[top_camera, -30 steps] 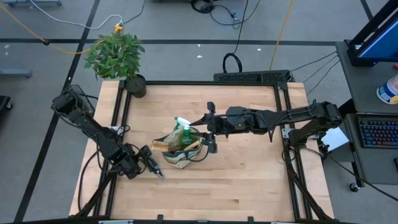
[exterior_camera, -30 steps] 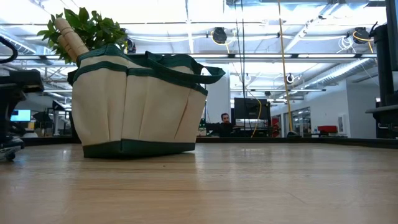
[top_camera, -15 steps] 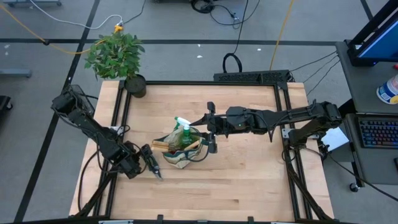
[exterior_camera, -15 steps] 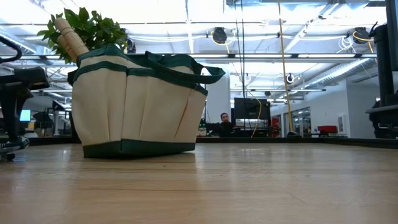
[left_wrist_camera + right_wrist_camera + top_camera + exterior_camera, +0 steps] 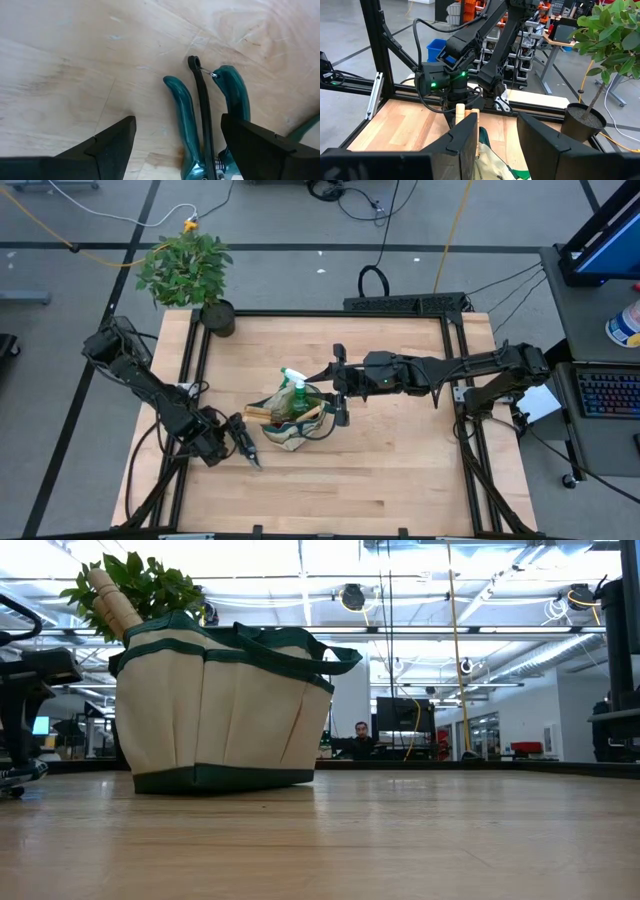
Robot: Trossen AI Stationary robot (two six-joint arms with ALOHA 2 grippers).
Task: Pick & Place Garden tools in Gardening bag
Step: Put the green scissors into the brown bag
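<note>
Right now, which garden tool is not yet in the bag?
The teal-handled pruning shears, lying on the table between the open left end effector's fingers; the spray bottle and wooden-handled tools are bagged.

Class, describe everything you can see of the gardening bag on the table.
The gardening bag is a small round tote of beige canvas with dark green trim along base and rim, stitched outer pockets and floppy green loop handles. It stands upright on the wooden table, left of centre. A wooden handle pokes from its top, and a green spray bottle sits inside.
</note>
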